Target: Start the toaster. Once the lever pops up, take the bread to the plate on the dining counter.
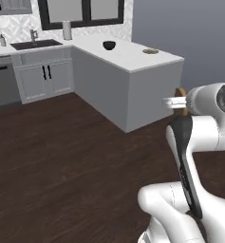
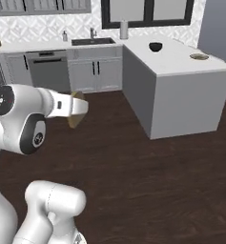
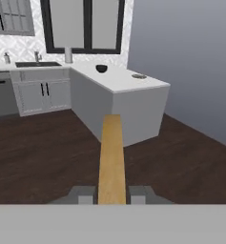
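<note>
Golden-tan and flat, the one slice of bread (image 3: 111,159) is clamped edge-on between our hand's (image 3: 112,195) two dark fingertips (image 3: 83,195), the jaws drawn narrow against its faces, and it sticks straight out ahead of the hand. In the right base view we see the slice (image 2: 77,110) as a thin tan wedge at the tip of the white hand (image 2: 74,107), held level above the dark wood plank floor (image 2: 148,181); in the left base view only a tan edge (image 1: 182,91) shows beyond the hand (image 1: 176,101).

Ahead of the hand, well apart from it, stands one long white tabletop on a plain grey base (image 3: 133,112), the dining counter. On its top we count two dishes: one round shallow tan-brown plate (image 3: 138,76) near the closer corner, and one dark bowl (image 3: 101,68) farther back. The plate lies ahead and a little to the right of the bread's tip.

Farther off, ahead and to the left, we count one dark sink (image 3: 36,64) with one faucet (image 3: 37,56), one grey cylinder (image 3: 68,54) standing by the window, one small bottle (image 3: 7,58) left of the sink, and two white cabinet doors with dark handles (image 3: 43,94).

We can read no writing, brand or label on anything.
</note>
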